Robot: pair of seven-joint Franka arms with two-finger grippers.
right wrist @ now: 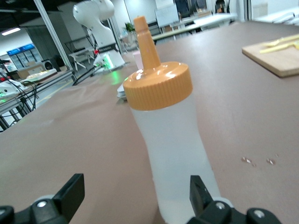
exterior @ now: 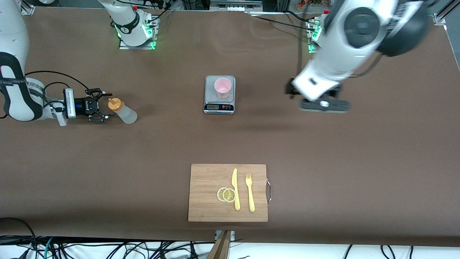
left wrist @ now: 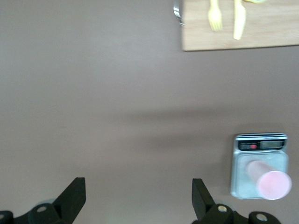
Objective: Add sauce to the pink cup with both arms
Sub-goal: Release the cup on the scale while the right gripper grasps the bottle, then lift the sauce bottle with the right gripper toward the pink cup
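on scale: pink cup. right gripper wide beside sauce; left gripper wide, aloft. cutting board nearer camera.

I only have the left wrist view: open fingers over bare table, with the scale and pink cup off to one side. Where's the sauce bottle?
Observer: The sauce bottle stands on the table toward the right arm's end, well apart from the pink cup.
Operator: Does the right arm have it?
Observer: Not yet. The right gripper is open at the bottle, fingertips still short of it, not closed on it.
Operator: Is the cap on?
Observer: Yes, the orange cap is on, with the nozzle pointing up.
Operator: And where am I?
Observer: Your left gripper is over bare table, toward the left arm's end from the scale.
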